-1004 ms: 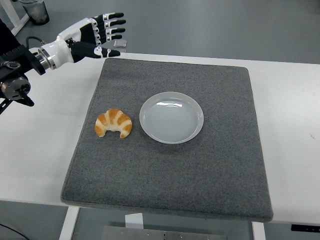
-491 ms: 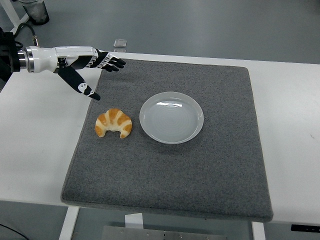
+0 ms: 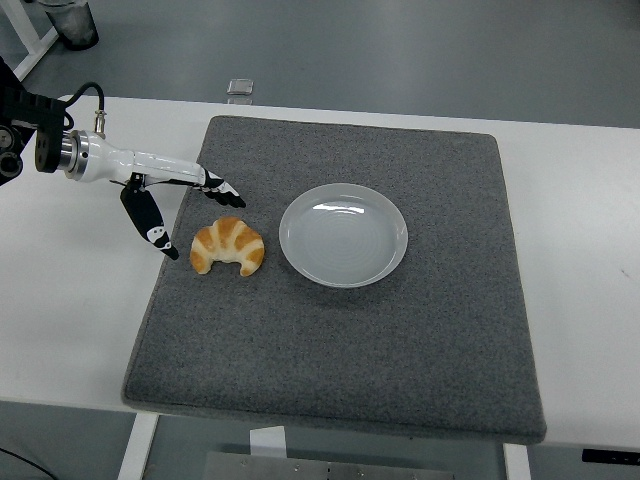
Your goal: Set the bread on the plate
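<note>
A golden croissant [image 3: 228, 246] lies on the grey mat [image 3: 340, 330], just left of the white round plate [image 3: 343, 235], which holds nothing. My left hand [image 3: 195, 212] reaches in from the left edge and hovers right beside the croissant's upper left. Its fingers [image 3: 222, 188] are stretched out over the bread's far side and the thumb [image 3: 155, 232] hangs down at its left. The hand is open and holds nothing. No right arm shows.
The mat covers most of the white table [image 3: 70, 290]. A small clear object [image 3: 239, 88] sits at the table's far edge. A dark bin [image 3: 70, 22] stands on the floor at top left.
My left hand has come down and toward the near side, from above the mat's far left corner to just beside the croissant. Croissant and plate have not moved.
</note>
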You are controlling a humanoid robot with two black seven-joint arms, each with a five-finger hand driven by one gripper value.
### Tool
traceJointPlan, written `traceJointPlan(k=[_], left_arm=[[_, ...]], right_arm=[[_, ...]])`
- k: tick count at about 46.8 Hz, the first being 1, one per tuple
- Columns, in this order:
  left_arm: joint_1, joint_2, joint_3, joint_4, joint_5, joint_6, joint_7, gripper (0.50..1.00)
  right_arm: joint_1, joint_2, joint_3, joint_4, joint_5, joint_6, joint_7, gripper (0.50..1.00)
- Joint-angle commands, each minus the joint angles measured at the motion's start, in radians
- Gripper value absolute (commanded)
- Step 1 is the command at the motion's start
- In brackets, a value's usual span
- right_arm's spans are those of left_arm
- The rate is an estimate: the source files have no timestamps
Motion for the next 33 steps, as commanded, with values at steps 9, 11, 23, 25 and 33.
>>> traceJointPlan(k=[9,11,23,25,33], left_arm=[[0.015,-0.040,0.000,0.003,0.028,0.000,0.044,0.986],[0.018,-0.052,0.000,0.006,0.028,0.000,0.045,0.981],[0.028,-0.112,0.000,0.010,0.028,0.000,0.080,0.958],[0.028,-0.119,0.000,0.010,0.026,0.005,0.082,0.958],[0.027,-0.126,0.000,0.010,0.028,0.006,0.083,0.956]], right_arm=[[0.000,0.000,-0.001,0.000,0.001,0.003,0.000,0.952],[0.000,0.000,-0.001,0.001,0.001,0.003,0.000,0.952],[0.000,0.000,-0.001,0.005,0.001,0.005,0.000,0.954],[-0.001,0.000,-0.001,0.005,0.001,0.005,0.000,0.952],[-0.001,0.000,-0.001,0.008,0.001,0.005,0.000,0.952]])
